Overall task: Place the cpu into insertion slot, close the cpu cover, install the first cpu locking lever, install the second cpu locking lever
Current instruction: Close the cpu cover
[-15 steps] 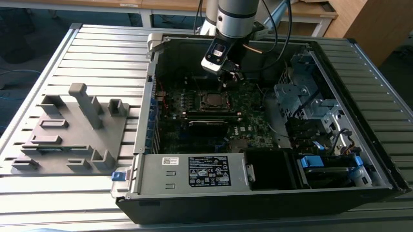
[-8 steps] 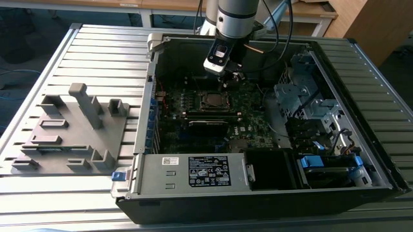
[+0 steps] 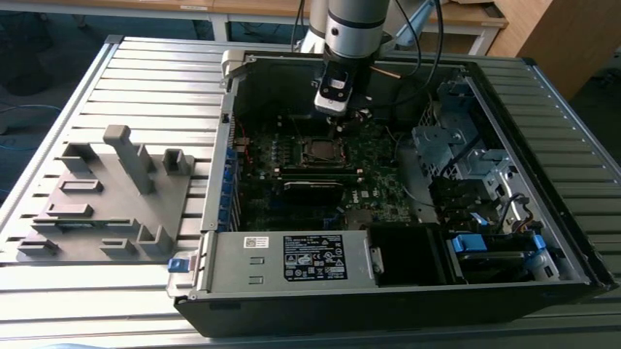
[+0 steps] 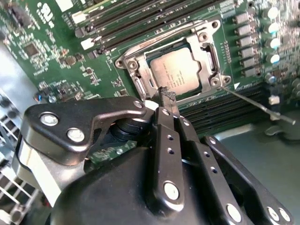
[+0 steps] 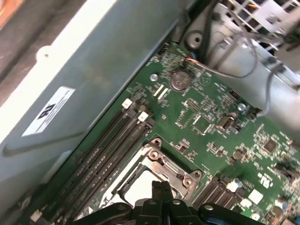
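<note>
Black gripper links are looming closest to the lens in the second wrist view. You are seeing its fingers pressed together with no gap, their tip sitting at the near edge of the slot. Whether the tip is touching the metal there cannot be told. Just beyond it, the cpu is lying flat in the slot, silver top facing up. The cover is lying down around the cpu, framing it through its window. One thin lever is sticking out from the slot's corner, slanting away over black memory slots on the green board.

In the first wrist view, you are looking past the joined fingertips at the cpu's pale top and the cover's screwed edge. Long memory slots are running alongside them, a coin battery is sitting farther out on the board, and a grey case wall is carrying a white label.

In the exterior view, your arm is reaching down into the open case, with the gripper hanging just beside the slot on the arm's side. The case is resting on a slatted table, and a grey fixture is standing at the exterior view's left, well apart from the gripper.
</note>
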`<state>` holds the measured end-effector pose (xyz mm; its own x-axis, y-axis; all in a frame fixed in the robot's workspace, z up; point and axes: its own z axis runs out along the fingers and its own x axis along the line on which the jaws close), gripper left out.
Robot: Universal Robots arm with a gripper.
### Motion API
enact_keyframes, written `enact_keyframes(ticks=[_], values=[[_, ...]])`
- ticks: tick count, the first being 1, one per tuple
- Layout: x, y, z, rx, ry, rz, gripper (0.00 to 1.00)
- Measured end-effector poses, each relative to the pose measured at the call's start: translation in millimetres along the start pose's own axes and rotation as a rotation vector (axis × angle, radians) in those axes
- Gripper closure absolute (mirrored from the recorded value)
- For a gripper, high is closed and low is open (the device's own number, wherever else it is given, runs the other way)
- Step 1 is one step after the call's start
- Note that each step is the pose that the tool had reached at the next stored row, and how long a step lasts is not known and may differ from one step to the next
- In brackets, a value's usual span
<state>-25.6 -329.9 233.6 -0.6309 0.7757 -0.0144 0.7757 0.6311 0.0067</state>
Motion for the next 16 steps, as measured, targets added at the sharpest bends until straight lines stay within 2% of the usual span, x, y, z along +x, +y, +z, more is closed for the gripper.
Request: enact_keyframes(ticks=[16], values=[[0.1,0.0,2.7,-0.0043,0.002,-0.291,0.89]])
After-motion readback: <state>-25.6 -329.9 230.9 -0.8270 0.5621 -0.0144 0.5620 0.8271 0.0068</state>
